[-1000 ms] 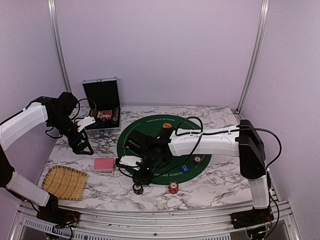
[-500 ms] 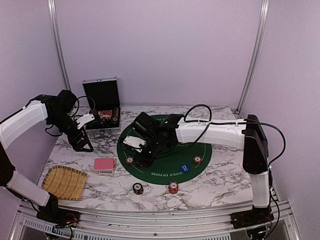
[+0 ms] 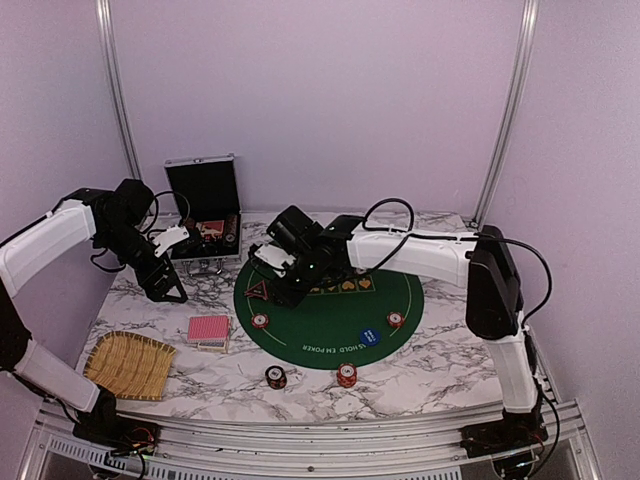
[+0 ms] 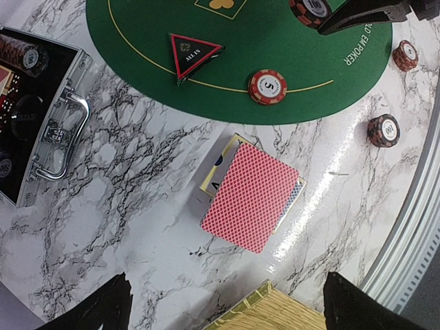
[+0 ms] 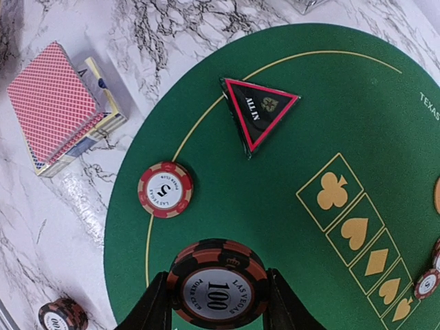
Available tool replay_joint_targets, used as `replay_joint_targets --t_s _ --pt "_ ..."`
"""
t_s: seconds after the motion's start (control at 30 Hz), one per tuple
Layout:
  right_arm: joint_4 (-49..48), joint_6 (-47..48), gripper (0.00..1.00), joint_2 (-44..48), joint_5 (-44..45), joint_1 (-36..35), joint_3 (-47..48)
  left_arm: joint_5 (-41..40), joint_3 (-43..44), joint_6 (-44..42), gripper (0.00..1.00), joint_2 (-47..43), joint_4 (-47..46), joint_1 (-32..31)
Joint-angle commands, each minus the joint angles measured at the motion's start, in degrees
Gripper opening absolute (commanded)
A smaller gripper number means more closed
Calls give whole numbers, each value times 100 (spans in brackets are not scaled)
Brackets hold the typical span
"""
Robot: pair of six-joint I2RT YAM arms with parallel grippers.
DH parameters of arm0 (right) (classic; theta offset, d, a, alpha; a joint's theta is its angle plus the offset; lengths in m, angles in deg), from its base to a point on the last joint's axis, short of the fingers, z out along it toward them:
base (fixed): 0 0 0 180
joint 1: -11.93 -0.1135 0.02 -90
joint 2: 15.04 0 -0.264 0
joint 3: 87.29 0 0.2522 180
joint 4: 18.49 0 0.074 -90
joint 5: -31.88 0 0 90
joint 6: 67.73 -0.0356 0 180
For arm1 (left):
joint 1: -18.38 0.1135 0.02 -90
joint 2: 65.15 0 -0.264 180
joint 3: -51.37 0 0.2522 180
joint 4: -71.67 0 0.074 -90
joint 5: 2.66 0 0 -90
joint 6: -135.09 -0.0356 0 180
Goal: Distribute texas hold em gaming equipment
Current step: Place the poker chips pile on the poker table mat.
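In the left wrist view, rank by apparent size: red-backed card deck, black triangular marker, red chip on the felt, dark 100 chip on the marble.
1. red-backed card deck, clearly largest.
2. black triangular marker.
3. red chip and dark 100 chip look about the same size; not ranked.

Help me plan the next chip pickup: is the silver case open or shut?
Open. The case has its lid standing upright, and the left wrist view shows chips lying inside it.
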Motion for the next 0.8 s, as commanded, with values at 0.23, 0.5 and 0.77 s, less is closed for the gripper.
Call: replay_joint_targets --t_s 0.23,0.5,0.77 --pt "-280 -232 1 -734 118 183 610 156 162 94 99 -63 137 27" --pt "-331 -298 1 -1254 87 278 1084 156 132 112 99 -117 137 30" --pt "-380 -333 1 -1485 82 332 1052 163 126 138 99 -122 137 27"
